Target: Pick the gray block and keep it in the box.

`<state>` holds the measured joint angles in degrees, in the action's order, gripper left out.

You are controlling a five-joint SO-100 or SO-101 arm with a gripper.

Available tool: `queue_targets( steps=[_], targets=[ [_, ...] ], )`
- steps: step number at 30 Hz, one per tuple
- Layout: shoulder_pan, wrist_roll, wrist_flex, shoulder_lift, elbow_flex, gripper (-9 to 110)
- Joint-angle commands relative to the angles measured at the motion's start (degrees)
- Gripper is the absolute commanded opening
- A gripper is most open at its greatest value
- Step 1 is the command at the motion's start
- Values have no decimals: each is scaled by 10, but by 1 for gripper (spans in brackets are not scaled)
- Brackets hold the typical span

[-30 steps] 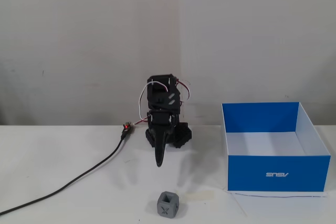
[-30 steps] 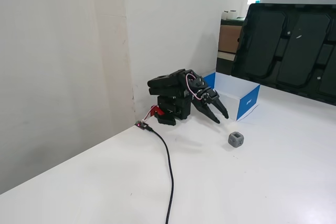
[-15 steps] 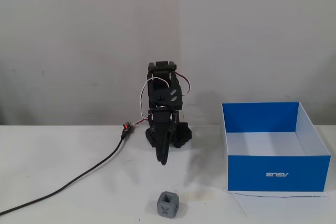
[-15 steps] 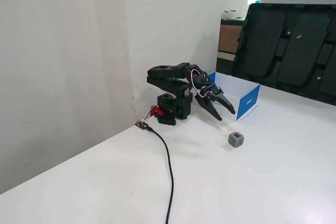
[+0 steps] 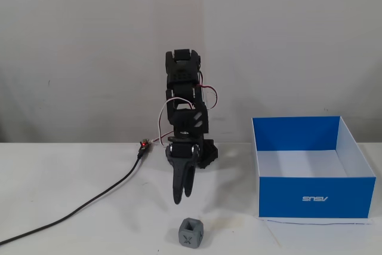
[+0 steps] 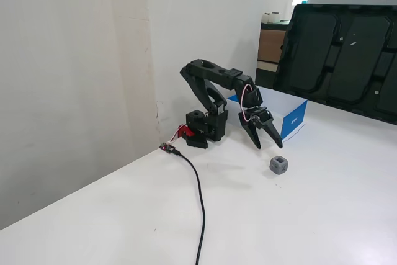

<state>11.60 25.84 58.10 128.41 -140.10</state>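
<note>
Box: one open-top blue box point(image 5: 316, 196) stands on the bench at the right of a fixed view, with a small white logo on its near side and a pale inside; the floor that shows holds nothing. In a fixed view point(image 6: 294, 118) it sits behind the arm, partly hidden.
Gray block: one gray block point(image 5: 191, 233) rests on the bench, outside the box and well to its left in a fixed view, with an X mark on its front face and a square recess on top. In a fixed view point(image 6: 279, 165) it lies apart from the box.
Claw: one claw point(image 6: 268, 144) points down, its two fingers spread apart and holding nothing, above the bench, near the block but not touching it. In a fixed view point(image 5: 182, 196) it hangs just above and left of the block.
Arm: one black arm point(image 5: 184, 97) with white and red wires.
Cable: one black cable point(image 6: 200, 202) runs across the bench to the arm's base.
Bench: white, smooth bench point(image 5: 71, 177).
Room: pale plain wall point(image 5: 95, 46) behind; dark panels point(image 6: 341, 54) stand at the far side in a fixed view.
</note>
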Motion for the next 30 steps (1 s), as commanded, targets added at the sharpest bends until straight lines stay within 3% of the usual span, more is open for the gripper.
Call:
queue_targets(
  steps=[1, 21, 30],
  targets=[
    [7, 15, -12, -42, 71, 33],
    [35, 126, -54, -246, 180, 34],
    [15, 142, 10, -357, 274, 33]
  ],
)
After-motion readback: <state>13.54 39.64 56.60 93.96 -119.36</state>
